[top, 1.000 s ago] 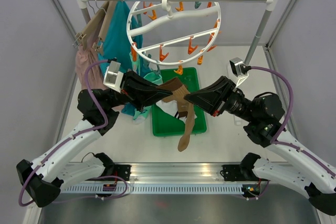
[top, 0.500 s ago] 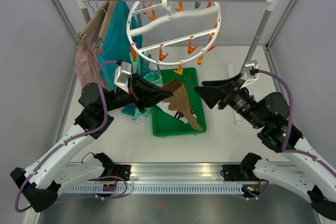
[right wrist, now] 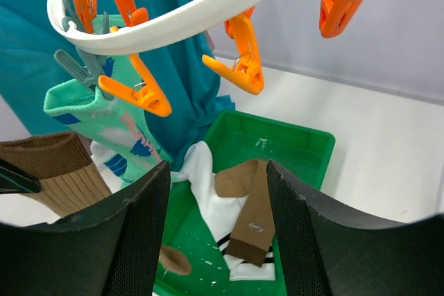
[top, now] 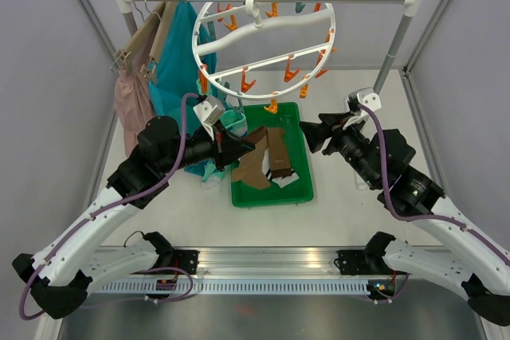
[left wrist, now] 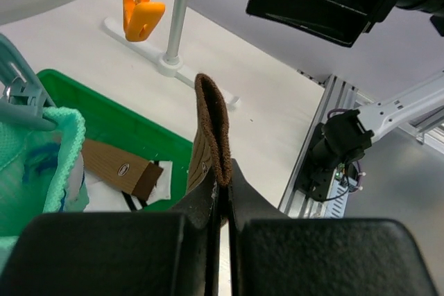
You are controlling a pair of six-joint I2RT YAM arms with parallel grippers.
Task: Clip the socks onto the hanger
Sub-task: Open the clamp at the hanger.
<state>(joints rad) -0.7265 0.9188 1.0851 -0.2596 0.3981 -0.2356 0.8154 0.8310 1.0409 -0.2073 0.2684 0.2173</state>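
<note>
I'm pinching the brown sock (left wrist: 214, 126) in the left gripper (top: 241, 148), what looks like its cuff standing upright above the green tray (top: 291, 121), ready for the hanger (right wrist: 180, 22) overhead. The right gripper (top: 307, 134) is hovering spread near it, leaving open room under 1 orange peg (right wrist: 244, 62) on the rim.

2 white arms (top: 96, 220) w/ blk joints (top: 155, 146), purple cables (top: 182, 125).
</note>
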